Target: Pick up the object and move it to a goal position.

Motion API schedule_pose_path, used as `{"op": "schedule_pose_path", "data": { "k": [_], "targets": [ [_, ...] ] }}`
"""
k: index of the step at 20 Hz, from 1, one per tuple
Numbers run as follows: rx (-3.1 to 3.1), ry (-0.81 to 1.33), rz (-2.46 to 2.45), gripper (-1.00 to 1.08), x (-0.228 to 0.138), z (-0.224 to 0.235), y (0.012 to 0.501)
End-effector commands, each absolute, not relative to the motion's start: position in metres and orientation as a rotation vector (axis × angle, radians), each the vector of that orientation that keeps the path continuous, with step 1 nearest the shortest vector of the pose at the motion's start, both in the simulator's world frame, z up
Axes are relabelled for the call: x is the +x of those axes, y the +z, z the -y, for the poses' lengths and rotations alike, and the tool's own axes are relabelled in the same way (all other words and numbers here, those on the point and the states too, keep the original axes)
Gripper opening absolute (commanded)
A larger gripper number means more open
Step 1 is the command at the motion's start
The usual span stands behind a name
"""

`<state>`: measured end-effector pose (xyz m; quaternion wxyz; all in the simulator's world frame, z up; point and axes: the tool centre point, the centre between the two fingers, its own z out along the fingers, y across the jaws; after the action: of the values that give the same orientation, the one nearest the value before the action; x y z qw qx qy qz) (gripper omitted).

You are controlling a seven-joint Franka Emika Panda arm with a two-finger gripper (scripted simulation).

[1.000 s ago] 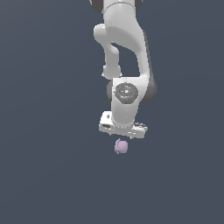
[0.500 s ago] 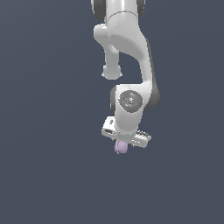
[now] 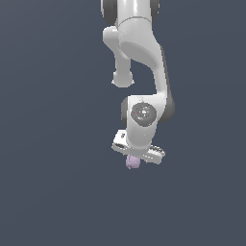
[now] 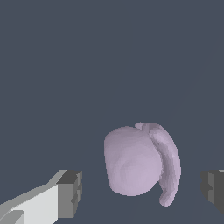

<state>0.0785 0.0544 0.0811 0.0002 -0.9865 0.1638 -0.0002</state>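
Lilac and lumpy, the object point(image 4: 139, 162) sits close in the wrist view, a small round blob with a curved flap down one side. It lies between the two dark fingertips point(image 4: 70, 194) of the gripper point(image 4: 142, 190), and there is a gap on each side of it, so the fingers are spread wide and are not touching it. One finger has a pale grey part behind its dark pad, and the other fingertip only peeks in at the edge of the picture. Behind the blob there is just a plain dark blue-grey floor point(image 4: 87, 65). In the exterior view the blob point(image 3: 132, 163) shows as a tiny purple lump right under the gripper point(image 3: 136, 159), partly hidden by it, a bit toward the exterior view's left of the gripper's flat white bar. From this view it is hard to tell how far apart the fingers are. Above the gripper is a round white wrist joint with a grey disc on it, and the big white arm point(image 3: 139, 53) goes up from there and out of the top of the picture. The same dark floor point(image 3: 48, 144) is all around.
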Motion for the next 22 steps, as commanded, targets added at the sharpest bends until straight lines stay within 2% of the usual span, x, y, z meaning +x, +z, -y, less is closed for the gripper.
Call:
{"op": "schedule_pose_path", "data": {
  "k": [1, 6, 12, 13, 22],
  "targets": [
    [-3.099, 0.002, -0.516, 1.0, 0.078, -0.055, 0.07],
    [-3.098, 0.0, -0.519, 1.0, 0.077, -0.055, 0.044],
    [-3.098, 0.0, -0.52, 1.0, 0.079, -0.054, 0.039],
    [-3.098, 0.0, -0.52, -1.0, 0.079, -0.054, 0.039],
    [-3.098, 0.0, -0.52, -1.0, 0.079, -0.054, 0.039]
  ]
}}
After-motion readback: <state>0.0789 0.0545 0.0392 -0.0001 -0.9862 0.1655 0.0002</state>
